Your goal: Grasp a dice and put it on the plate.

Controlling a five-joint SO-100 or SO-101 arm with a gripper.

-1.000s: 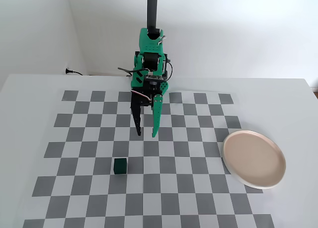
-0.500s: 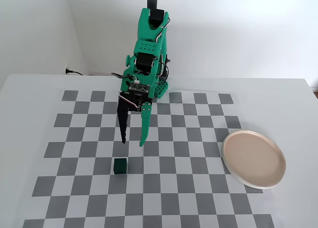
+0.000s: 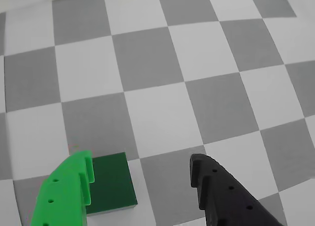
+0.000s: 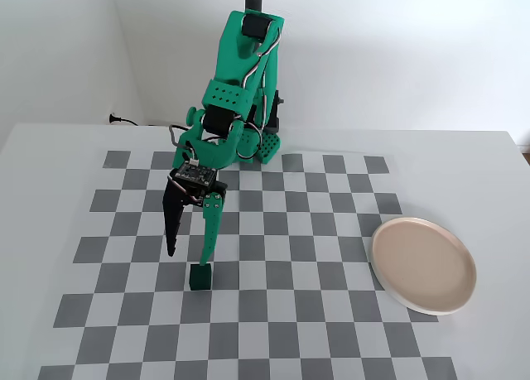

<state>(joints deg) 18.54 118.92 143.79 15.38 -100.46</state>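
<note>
1. Your wrist view shows the dice [image 3: 112, 183] at the bottom edge, on a white square of the checkered mat [image 3: 162, 113], partly behind the bright green finger [image 3: 66, 191].
2. Your gripper [image 4: 186, 259] is spread open, holding nothing; the black finger [image 3: 221, 194] stands well apart from the green one.
3. In your fixed view the dice [image 4: 199, 276] sits just under the green fingertip, not between the fingers.
4. Your plate [image 4: 423, 264] lies empty at the mat's right side, well apart from the dice.
5. The green arm [image 4: 236, 90] leans forward over the mat's far rows.
</note>
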